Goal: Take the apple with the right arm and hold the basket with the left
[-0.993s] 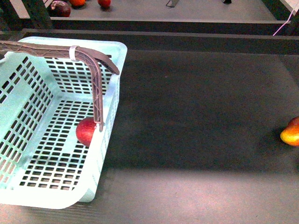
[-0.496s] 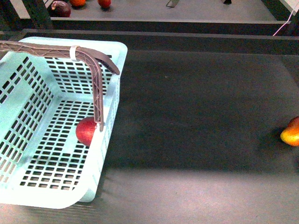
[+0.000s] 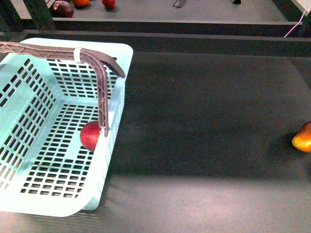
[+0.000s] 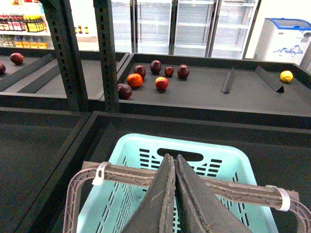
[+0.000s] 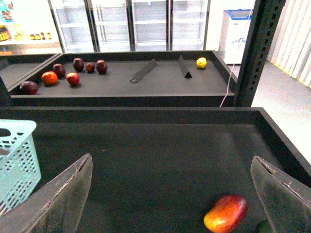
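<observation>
The pale turquoise basket [image 3: 119, 73] stands at the left of the dark shelf floor in the front view. The red apple [image 3: 90, 137] lies inside it against the near-right wall, partly behind the raised mauve-grey handle [image 3: 101, 92]. In the left wrist view my left gripper [image 4: 172, 158] is shut on the basket's handle [image 4: 126, 174], above the basket [image 4: 170, 141]. In the right wrist view my right gripper [image 5: 171, 159] is open and empty over the dark floor, far from the basket [image 5: 17, 155]. Neither gripper shows in the front view.
A yellow-orange fruit with a red blush [image 3: 302, 137] lies at the far right, and shows between my right fingers [image 5: 226, 213]. Several dark and red fruits [image 4: 155, 77] lie on the back shelf, with a yellow fruit [image 5: 201, 62] and two dividers. A raised ledge [image 3: 194, 39] bounds the floor.
The basket's handle and the apple have shifted very slightly to the right. Nothing else has visibly moved.
</observation>
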You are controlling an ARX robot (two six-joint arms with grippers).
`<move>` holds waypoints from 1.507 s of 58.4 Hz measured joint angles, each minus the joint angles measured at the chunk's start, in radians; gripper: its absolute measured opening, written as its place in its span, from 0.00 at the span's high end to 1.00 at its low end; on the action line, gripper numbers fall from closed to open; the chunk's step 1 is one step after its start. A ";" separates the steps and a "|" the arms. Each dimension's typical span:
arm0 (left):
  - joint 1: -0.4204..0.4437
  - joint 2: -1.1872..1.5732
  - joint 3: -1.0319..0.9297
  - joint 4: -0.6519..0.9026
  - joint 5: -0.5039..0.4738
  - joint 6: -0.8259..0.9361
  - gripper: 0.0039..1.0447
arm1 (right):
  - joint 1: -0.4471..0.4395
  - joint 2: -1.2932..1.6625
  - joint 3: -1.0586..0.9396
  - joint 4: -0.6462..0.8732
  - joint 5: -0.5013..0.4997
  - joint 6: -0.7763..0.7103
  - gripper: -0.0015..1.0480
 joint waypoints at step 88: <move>0.084 -0.816 -0.153 -0.639 0.081 0.016 0.97 | 0.000 0.000 0.000 0.000 0.000 0.000 0.09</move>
